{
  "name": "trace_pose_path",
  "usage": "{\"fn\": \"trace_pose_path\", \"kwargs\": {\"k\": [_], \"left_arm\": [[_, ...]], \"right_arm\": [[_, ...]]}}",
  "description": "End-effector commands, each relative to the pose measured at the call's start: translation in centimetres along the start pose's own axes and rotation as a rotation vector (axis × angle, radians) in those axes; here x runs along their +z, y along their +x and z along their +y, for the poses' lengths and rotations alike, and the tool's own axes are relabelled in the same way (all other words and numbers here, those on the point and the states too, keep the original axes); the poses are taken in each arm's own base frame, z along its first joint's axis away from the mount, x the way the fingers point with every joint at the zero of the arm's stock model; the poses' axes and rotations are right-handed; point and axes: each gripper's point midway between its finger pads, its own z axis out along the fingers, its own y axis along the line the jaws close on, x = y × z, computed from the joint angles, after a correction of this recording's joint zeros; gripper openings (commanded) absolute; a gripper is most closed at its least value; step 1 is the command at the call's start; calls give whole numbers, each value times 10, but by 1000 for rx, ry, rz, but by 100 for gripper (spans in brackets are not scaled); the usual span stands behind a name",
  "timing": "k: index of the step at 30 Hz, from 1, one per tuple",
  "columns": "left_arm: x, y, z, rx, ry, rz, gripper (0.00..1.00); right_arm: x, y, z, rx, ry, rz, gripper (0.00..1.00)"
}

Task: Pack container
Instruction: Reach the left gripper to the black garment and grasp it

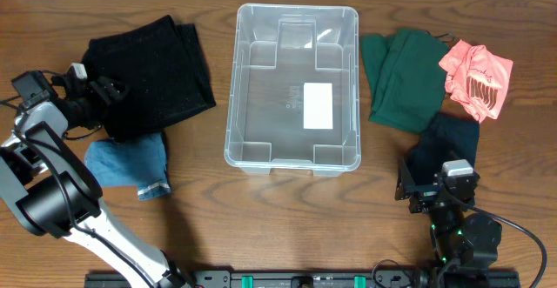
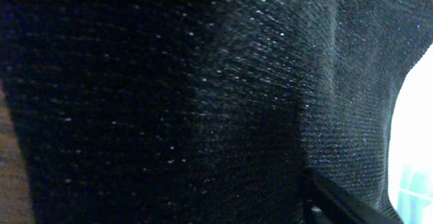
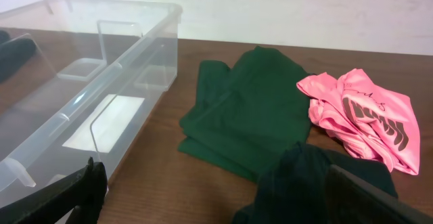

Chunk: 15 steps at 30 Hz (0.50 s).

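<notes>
Black knit garment (image 2: 169, 102) fills our left wrist view, so we cannot tell whether the left gripper (image 1: 97, 90) has closed on it. From overhead its fingers sit at the cloth's left side, near the worktop's (image 1: 287, 227) left edge. Blue denim piece (image 1: 130, 162) lies just beside, toward the near edge. Container (image 1: 231, 114) sits mid-worktop, nearer the far edge, upright, mouth up, empty. Its long axis runs far edge to near edge, with a white label (image 1: 318, 105) on the base. Right of it we see a green garment (image 1: 405, 79), a pink shirt (image 1: 476, 77) toward the far right corner, and a dark garment (image 1: 448, 140) nearer us. Right gripper (image 3: 213, 183) sits at that dark cloth's near side, jaws spread wide, holding nothing. We judge the step is grabbing the black garment: pinch several layers, lift above the rim before crossing right, lay it along the long axis.
</notes>
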Motion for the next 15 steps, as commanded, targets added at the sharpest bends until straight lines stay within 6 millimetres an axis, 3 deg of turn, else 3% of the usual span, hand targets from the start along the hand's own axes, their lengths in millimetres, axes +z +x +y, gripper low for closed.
{"fn": "trace_pose_path", "kwargs": {"k": [1,8,11,15], "left_arm": [[6,-1,-4,26,19,8,60],[6,0,-12,10,61,14,7],[3,-2,-18,4,79,11,6],[-10,-9,-41,14,143,-9,6]], "right_arm": [[0,0,-1,12,1,-1,99],[0,0,-1,12,1,-1,99],[0,0,-1,12,1,-2,99],[0,0,-1,12,1,-2,99]]}}
